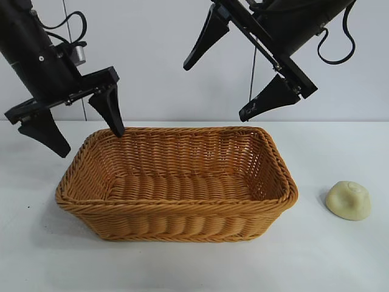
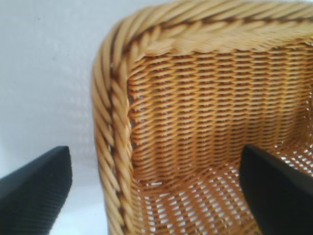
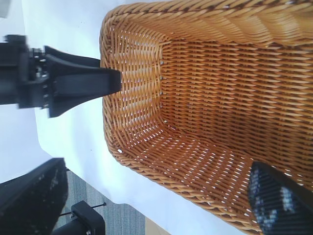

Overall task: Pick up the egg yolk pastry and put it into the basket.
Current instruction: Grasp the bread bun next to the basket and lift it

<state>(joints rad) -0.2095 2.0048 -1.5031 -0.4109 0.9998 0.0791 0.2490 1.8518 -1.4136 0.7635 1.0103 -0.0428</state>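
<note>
The egg yolk pastry (image 1: 348, 200), a small pale cream dome, lies on the white table to the right of the basket (image 1: 176, 207) and apart from it. The woven orange-brown basket has nothing in it. My left gripper (image 1: 91, 141) hangs open over the basket's left end, one finger outside the rim and one inside. In the left wrist view that gripper (image 2: 156, 196) straddles the basket's corner rim (image 2: 112, 122) with nothing between its fingers. My right gripper (image 1: 216, 91) is open, high above the basket's back right, empty. The pastry does not show in either wrist view.
The right wrist view shows the right gripper (image 3: 154, 200) spread wide over the basket's rim (image 3: 105, 122), with the left gripper (image 3: 73, 83) at the basket's far end. A table edge and grey floor (image 3: 127, 215) lie beyond. A white wall stands behind the table.
</note>
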